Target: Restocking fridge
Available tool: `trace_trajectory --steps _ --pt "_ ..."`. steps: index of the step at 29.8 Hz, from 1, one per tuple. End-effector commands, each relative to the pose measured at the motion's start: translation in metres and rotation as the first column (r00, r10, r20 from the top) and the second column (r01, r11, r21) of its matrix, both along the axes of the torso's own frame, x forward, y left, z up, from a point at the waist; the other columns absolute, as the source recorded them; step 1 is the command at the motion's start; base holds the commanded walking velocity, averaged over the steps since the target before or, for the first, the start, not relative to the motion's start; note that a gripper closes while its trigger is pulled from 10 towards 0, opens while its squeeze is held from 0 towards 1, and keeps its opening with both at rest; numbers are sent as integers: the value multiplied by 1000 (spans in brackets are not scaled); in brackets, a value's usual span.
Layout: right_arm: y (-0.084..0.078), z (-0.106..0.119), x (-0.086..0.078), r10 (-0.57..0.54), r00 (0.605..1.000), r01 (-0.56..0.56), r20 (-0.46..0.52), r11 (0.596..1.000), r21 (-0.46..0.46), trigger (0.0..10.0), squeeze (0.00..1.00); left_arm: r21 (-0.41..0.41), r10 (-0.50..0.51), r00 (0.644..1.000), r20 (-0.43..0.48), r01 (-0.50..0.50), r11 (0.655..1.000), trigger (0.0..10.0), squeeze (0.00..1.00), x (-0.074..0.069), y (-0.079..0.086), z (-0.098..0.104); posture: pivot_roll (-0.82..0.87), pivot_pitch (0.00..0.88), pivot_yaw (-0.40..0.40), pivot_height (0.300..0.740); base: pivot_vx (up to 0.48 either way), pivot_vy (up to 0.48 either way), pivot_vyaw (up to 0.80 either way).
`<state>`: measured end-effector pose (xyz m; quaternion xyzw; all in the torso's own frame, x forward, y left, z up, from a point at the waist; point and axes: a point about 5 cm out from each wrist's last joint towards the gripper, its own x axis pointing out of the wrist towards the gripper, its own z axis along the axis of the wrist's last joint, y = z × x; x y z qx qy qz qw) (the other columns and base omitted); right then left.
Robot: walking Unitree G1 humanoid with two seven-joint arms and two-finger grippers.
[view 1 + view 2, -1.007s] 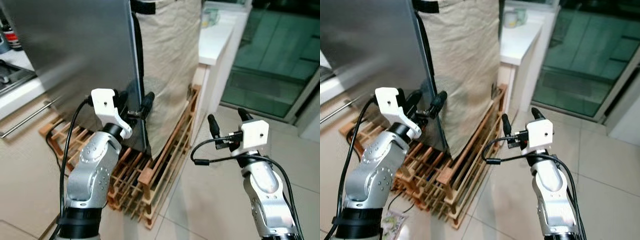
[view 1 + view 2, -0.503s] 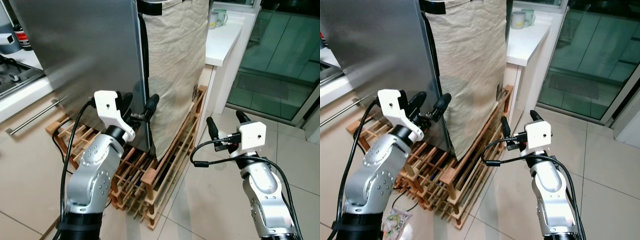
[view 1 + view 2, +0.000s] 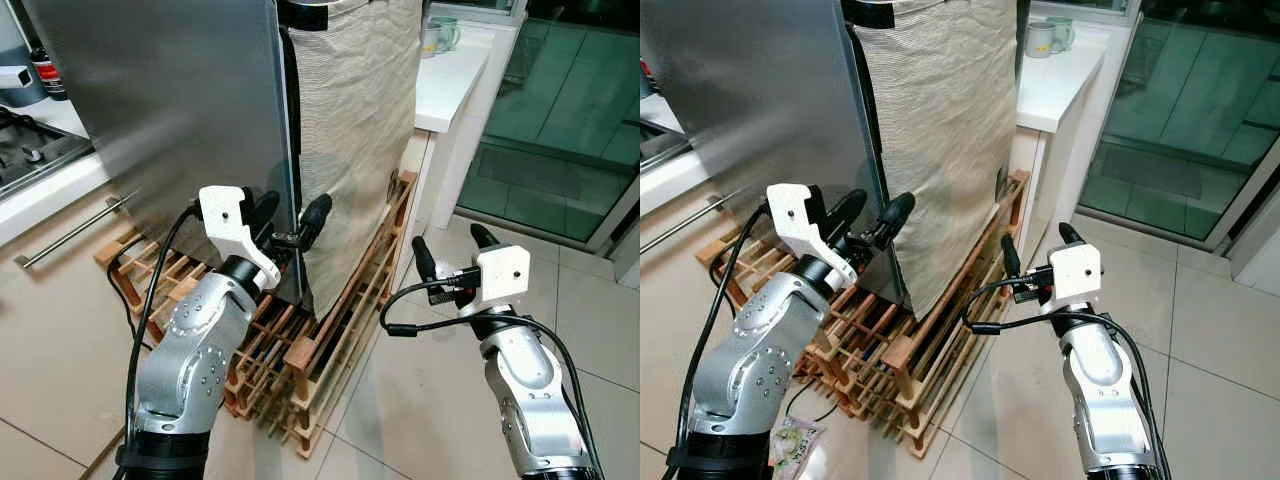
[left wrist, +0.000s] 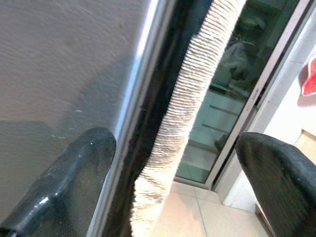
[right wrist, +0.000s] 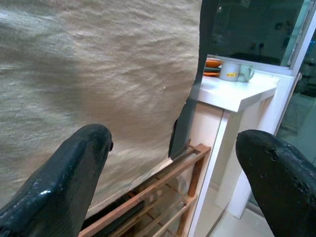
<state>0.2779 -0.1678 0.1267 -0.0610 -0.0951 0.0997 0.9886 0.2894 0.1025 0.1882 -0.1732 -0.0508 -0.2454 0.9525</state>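
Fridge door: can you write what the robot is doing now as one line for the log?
left end effector: open, straddling fridge door edge | right end effector: open, idle above floor | cloth cover: draped on fridge side

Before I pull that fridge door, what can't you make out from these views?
- Fridge inside: hidden by the steel door in the eye views.
- Door top and handle: cut off by the top edge.
- Side behind the cloth: covered.
- Rack contents: too dark between the slats.
- Packet on the floor: too small to read.
- Left hand straddles the door edge; contact unclear.
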Motion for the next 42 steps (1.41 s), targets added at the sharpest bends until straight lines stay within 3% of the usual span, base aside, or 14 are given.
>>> trace_trajectory --steps 1,16,26,31,33,39,42 --pt "-2 2 1 -4 1000 4 14 1000 18 10000 0 -4 -33 999 10 33 999 10000 0 -2 -3 4 -196 0 57 740 0 0 0" --pt "-2 2 0 -7 1000 7 17 1000 19 10000 0 2 -49 999 11 49 999 10000 0 4 -9 6 -204 0 65 740 0 0 0" --pt "-3 3 0 -3 1000 3 18 1000 13 10000 0 4 -88 996 9 88 996 10000 0 12 -22 6 -213 0 65 740 0 0 0" --pt "-2 -19 -7 84 986 -83 -144 996 8 10000 0 17 -116 993 -11 116 993 10000 0 27 -39 7 -221 0 61 740 0 0 0" --pt "-4 -23 -8 84 983 -84 -165 996 7 10000 0 12 -130 991 -11 130 991 10000 0 29 -44 9 -225 0 60 740 0 0 0" --pt "-17 -53 -14 47 916 -46 -399 999 11 10000 0 -79 -308 951 4 308 948 10000 0 36 -98 28 -272 0 83 740 0 0 0" --pt "-19 -50 -15 49 920 -50 -388 999 7 10000 0 -93 -328 945 4 327 941 10000 0 39 -106 32 -286 0 90 740 0 0 0"
